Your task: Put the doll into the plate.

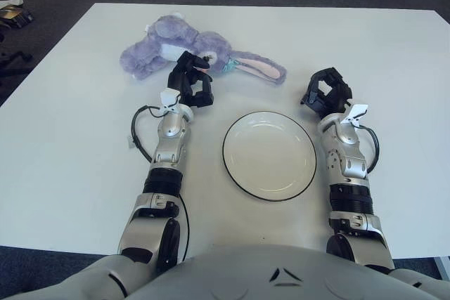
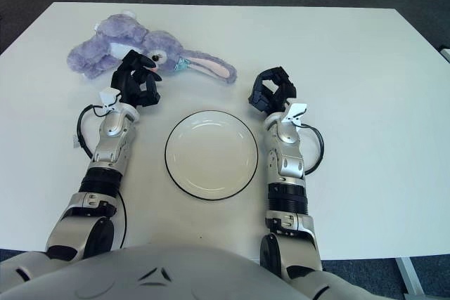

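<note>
My left robot hand point(image 1: 191, 81), fingers curled but gripping nothing, hovers at the near edge of the purple plush doll point(image 1: 184, 50), which lies lengthwise across the upper left of the tabletop point(image 1: 63, 138). The white plate point(image 1: 269, 154) waits lower centre; my right robot hand point(image 1: 327, 93), loosely curled and empty, shows right of it.
</note>
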`<control>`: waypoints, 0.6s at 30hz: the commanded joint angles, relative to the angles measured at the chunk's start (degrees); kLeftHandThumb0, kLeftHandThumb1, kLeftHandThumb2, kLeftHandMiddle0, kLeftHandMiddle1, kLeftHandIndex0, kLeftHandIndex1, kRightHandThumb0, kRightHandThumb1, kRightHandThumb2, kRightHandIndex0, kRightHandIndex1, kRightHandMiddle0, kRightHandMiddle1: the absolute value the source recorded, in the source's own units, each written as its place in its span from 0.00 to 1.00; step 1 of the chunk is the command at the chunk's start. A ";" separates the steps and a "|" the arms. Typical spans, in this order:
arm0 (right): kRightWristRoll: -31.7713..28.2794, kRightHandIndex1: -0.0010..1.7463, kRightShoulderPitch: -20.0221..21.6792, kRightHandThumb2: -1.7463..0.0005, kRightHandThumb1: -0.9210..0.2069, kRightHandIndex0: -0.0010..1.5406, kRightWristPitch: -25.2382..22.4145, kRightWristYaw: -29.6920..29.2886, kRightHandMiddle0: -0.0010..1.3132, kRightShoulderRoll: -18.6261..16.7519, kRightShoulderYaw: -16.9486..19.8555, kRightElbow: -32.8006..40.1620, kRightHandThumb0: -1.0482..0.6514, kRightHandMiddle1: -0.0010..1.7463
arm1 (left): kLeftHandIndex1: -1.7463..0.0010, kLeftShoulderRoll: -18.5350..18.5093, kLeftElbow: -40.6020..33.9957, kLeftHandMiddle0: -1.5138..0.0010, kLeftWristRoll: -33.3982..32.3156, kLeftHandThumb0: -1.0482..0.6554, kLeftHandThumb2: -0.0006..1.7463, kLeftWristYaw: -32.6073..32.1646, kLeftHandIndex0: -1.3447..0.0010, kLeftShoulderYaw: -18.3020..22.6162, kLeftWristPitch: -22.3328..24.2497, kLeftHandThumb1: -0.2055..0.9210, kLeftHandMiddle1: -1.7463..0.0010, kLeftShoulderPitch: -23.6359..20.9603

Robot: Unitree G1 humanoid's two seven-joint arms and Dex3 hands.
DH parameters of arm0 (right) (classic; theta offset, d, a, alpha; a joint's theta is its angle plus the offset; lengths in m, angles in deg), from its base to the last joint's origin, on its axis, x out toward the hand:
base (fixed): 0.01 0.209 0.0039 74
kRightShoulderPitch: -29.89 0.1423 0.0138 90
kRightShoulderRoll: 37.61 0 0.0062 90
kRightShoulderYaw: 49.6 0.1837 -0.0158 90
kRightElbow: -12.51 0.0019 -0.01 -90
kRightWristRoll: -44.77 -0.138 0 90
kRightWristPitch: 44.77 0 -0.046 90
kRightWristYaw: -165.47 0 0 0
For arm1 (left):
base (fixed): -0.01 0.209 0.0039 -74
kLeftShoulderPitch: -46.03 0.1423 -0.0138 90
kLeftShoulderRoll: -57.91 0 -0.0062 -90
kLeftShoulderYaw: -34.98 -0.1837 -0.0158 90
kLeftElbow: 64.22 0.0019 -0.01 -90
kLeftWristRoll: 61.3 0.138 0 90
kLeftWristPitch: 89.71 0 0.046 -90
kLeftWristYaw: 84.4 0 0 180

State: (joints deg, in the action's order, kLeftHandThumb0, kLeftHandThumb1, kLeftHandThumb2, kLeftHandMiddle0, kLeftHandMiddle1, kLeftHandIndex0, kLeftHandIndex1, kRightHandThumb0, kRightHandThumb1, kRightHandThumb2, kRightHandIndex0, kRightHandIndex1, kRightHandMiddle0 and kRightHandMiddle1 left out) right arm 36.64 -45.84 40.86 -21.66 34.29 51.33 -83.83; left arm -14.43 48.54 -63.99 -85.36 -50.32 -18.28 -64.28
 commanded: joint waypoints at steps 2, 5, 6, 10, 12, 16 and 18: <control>-0.07 1.00 -1.98 0.32 0.45 0.64 -1.51 -0.31 0.41 -0.15 0.12 -0.56 0.35 1.00 | 0.00 -0.48 0.92 0.67 0.32 0.61 0.76 -0.21 0.63 0.20 -0.54 0.46 0.00 0.99; -0.06 1.00 -1.99 0.32 0.45 0.64 -1.45 -0.24 0.41 -0.16 0.06 -0.64 0.35 1.00 | 0.00 -0.47 1.02 0.67 0.20 0.61 0.76 -0.22 0.63 0.31 -0.70 0.46 0.00 0.95; -0.05 1.00 -1.99 0.32 0.45 0.64 -1.42 -0.20 0.41 -0.14 0.04 -0.67 0.35 1.00 | 0.00 -0.44 1.02 0.67 0.18 0.61 0.76 -0.24 0.63 0.34 -0.72 0.46 0.00 0.94; 0.04 1.00 -2.07 0.32 0.45 0.64 -1.20 0.00 0.41 0.00 -0.06 -0.77 0.35 1.00 | 0.00 -0.16 0.94 0.66 -0.05 0.61 0.77 -0.42 0.63 0.48 -0.82 0.46 0.00 0.92; 0.23 1.00 -2.13 0.32 0.45 0.64 -1.23 -0.01 0.41 0.12 -0.17 -0.79 0.35 1.00 | 0.00 0.01 0.89 0.66 -0.24 0.61 0.77 -0.44 0.63 0.59 -1.11 0.45 0.00 0.93; 0.34 1.00 -2.19 0.32 0.44 0.63 -1.42 0.03 0.40 0.18 -0.30 -0.78 0.35 1.00 | 0.00 0.17 0.77 0.66 -0.64 0.61 0.78 -0.29 0.62 0.82 -1.49 0.44 0.00 0.93; 0.24 1.00 -2.25 0.32 0.44 0.63 -1.45 0.15 0.40 0.17 -0.29 -0.77 0.35 1.00 | 0.00 0.17 0.52 0.66 -0.60 0.61 0.78 -0.32 0.62 0.81 -1.56 0.44 0.00 1.00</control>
State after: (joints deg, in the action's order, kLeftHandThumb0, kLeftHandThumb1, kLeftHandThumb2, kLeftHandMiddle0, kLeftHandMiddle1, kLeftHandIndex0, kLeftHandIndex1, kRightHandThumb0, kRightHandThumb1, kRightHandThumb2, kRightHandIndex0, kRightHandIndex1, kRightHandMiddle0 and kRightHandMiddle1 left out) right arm 36.92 -46.01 40.91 -21.49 34.52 51.06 -83.83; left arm -14.30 48.52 -64.32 -85.36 -49.87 -18.99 -64.28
